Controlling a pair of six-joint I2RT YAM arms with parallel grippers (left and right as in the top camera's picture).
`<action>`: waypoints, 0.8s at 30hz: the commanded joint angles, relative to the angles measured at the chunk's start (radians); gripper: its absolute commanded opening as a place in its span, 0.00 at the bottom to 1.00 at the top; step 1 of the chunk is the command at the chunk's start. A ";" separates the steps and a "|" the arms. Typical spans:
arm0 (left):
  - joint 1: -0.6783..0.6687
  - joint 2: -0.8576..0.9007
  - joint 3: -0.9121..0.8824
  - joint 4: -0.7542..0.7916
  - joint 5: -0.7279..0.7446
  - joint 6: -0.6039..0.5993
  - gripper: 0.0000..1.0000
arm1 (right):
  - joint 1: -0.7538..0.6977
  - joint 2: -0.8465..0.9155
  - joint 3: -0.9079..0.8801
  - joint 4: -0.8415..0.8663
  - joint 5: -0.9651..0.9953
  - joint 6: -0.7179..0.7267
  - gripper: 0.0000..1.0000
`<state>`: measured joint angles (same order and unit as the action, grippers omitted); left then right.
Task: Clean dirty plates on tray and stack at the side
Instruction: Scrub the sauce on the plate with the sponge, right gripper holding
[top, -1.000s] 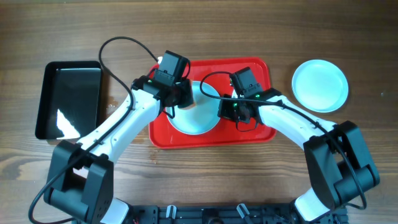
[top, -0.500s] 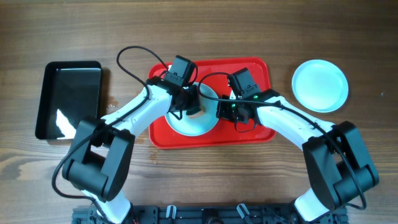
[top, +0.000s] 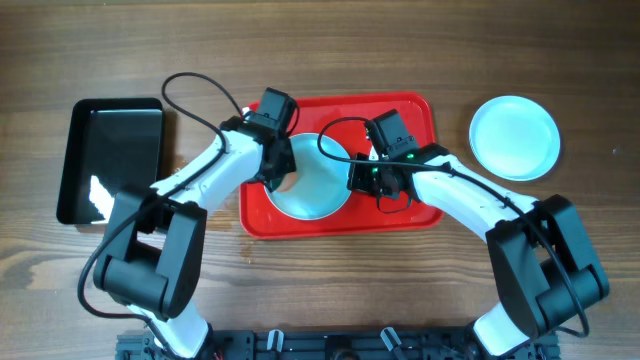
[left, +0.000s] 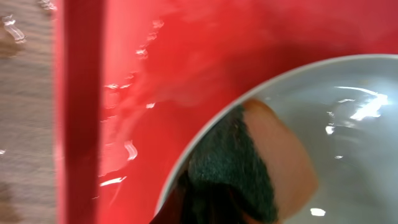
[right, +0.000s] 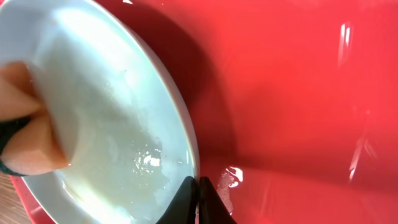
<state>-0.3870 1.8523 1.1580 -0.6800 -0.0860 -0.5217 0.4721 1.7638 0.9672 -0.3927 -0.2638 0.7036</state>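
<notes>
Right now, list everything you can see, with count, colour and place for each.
Table: one, brown wood, under everything.
Tray: one, red, table centre.
Plate: one, pale blue, on the tray.
Second plate: one, pale blue, on the table right of the tray.
Bin: one, black, left of the tray.
Sponge: one, orange and dark green, on the plate's left rim.
Left end effector: one, black, shut on the sponge.
Right end effector: one, black, pinching the plate's right rim.
</notes>
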 joint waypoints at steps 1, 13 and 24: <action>0.034 0.005 0.006 -0.050 -0.095 -0.010 0.04 | 0.002 0.013 0.012 -0.005 0.033 0.007 0.04; -0.046 -0.204 0.028 -0.109 -0.050 -0.041 0.04 | 0.002 0.013 0.012 -0.004 0.040 0.014 0.04; -0.094 -0.182 0.027 -0.066 -0.055 -0.040 0.04 | 0.002 0.013 0.012 0.076 -0.075 -0.057 0.34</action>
<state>-0.4892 1.6539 1.1725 -0.7479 -0.1261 -0.5446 0.4751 1.7638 0.9749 -0.3492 -0.2657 0.6945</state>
